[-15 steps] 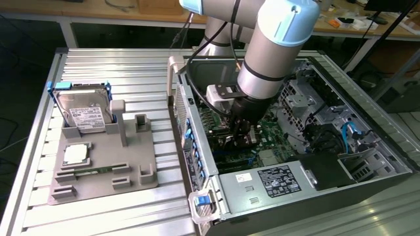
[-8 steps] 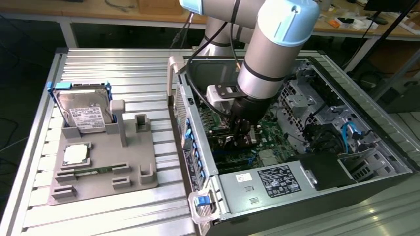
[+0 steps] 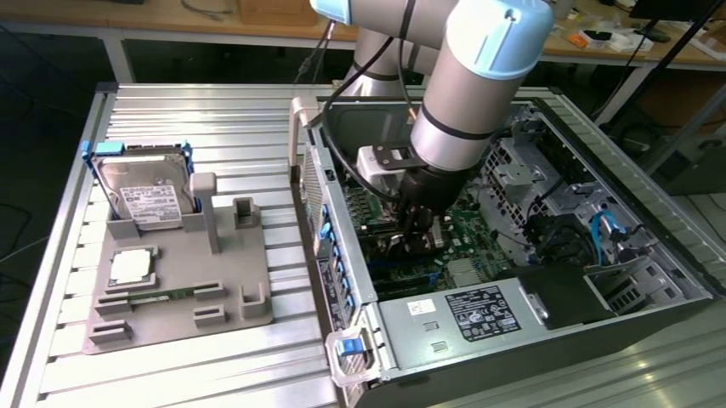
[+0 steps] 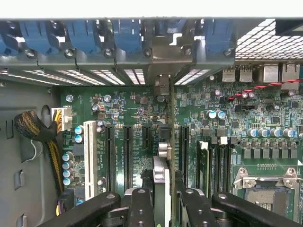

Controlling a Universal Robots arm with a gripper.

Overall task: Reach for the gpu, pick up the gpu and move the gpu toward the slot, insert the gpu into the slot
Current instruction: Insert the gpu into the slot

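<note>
1. Pincer hangs from the grey arm and reaches down into the open computer case, over the middle of the case's floor.
2. Its black fingers are drawn close together and clamp the gpu between them, one on each face of the card.
3. From the wrist view, the gpu stands on edge inside the case, a thin strip above the green motherboard that covers the case's floor. It runs toward the rear wall of the case.
4. At that rear wall a row of blue clips sits above the vented metal covers, and the card's far end points at the gap among them.
5. The card lines up with the long black slots on the case's floor. How deep it sits in a slot, I cannot tell.
6. A white slot lies further toward one side wall of the case. A bundle of yellow and black cables lies close against that wall.
7. Outside the case, toward the exterior view's left of it, a grey holder lies on the ribbed metal surface.
8. On that holder, well apart from the case, a hard drive stands propped in a blue frame. A square chip and a green memory stick lie below it.
</note>
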